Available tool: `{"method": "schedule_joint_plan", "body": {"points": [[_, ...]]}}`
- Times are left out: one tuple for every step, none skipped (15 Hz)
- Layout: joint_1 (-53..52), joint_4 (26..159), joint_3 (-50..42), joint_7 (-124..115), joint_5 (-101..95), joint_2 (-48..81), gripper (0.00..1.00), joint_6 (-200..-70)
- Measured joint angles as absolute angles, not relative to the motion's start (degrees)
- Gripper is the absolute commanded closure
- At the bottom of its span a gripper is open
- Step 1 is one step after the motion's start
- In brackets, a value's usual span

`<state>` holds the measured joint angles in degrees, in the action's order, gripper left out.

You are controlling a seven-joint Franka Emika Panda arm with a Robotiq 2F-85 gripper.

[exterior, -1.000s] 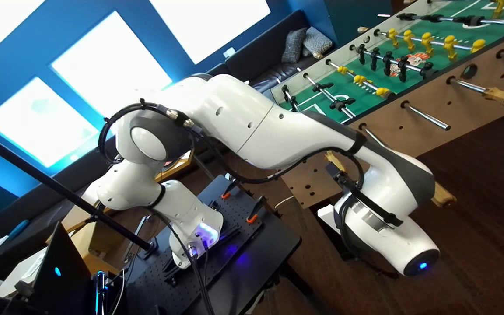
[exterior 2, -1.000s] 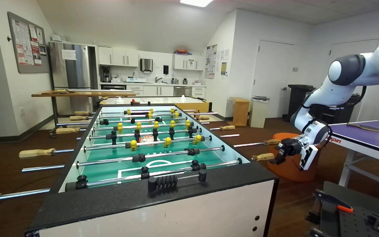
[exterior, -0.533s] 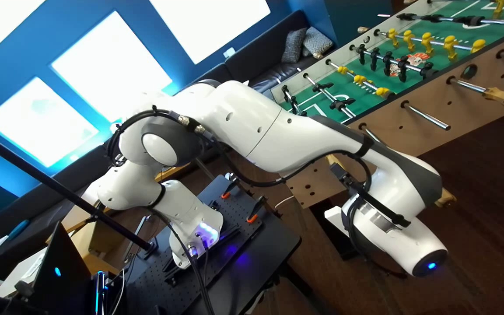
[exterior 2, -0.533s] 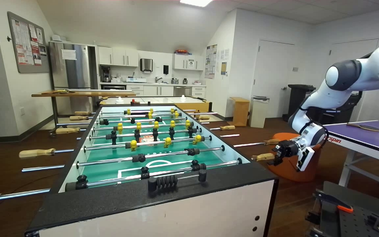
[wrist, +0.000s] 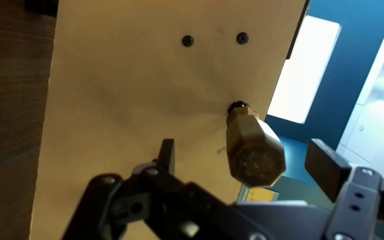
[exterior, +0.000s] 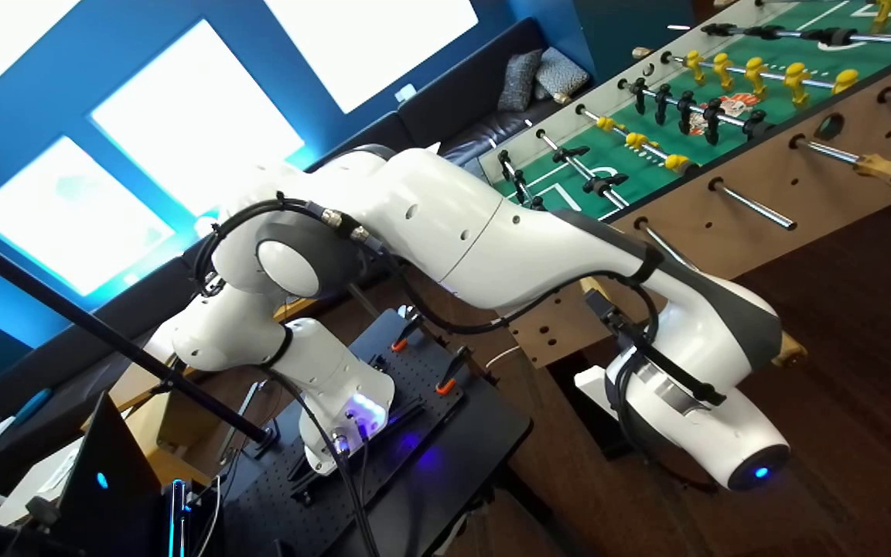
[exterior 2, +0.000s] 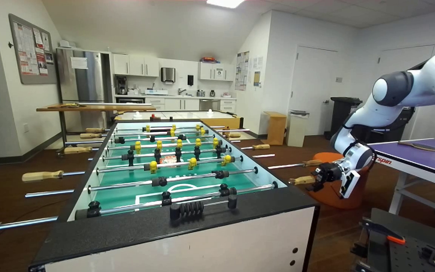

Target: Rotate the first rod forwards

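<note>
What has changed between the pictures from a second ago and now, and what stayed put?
In an exterior view, the robot arm has sunk and the claw has shifted slightly left and down, nearer the closest wooden handle. Nothing was grasped or released; the wrist view shows the claw open, gaps on both sides of the handle. The foosball table and its rods stayed put.

In an exterior view the camera looks down, tilted, at the arm; in an exterior view, along the foosball table both share. The wrist view closely faces a handle
</note>
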<state>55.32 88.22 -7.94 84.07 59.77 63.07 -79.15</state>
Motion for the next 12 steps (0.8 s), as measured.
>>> {"method": "schedule_joint_plan", "body": {"points": [[55.31, 88.23, -7.95, 83.97, 59.77, 63.11, 0.00, -79.16], [55.29, 88.28, -7.95, 83.89, 59.77, 63.17, 0.00, -79.16], [55.26, 88.43, -7.94, 83.89, 59.81, 63.20, 0.00, -79.16], [55.20, 88.61, -7.92, 83.88, 59.95, 63.22, 0.00, -79.16], [55.11, 88.87, -7.90, 83.88, 60.33, 63.22, 0.00, -79.16], [55.02, 89.18, -7.88, 83.88, 61.03, 63.22, 0.00, -79.16], [54.94, 89.51, -7.85, 83.88, 61.85, 63.22, 0.00, -79.16], [54.88, 89.85, -7.82, 83.89, 62.70, 63.22, 0.00, -79.16], [54.85, 90.18, -7.80, 83.89, 63.53, 63.22, 0.00, -79.16], [54.80, 90.48, -7.79, 83.89, 64.27, 63.22, 0.00, -79.16], [54.75, 90.78, -7.79, 83.89, 64.80, 63.22, 0.17, -79.16], [54.68, 91.04, -7.79, 83.89, 65.18, 63.22, 0.26, -79.16]]}}
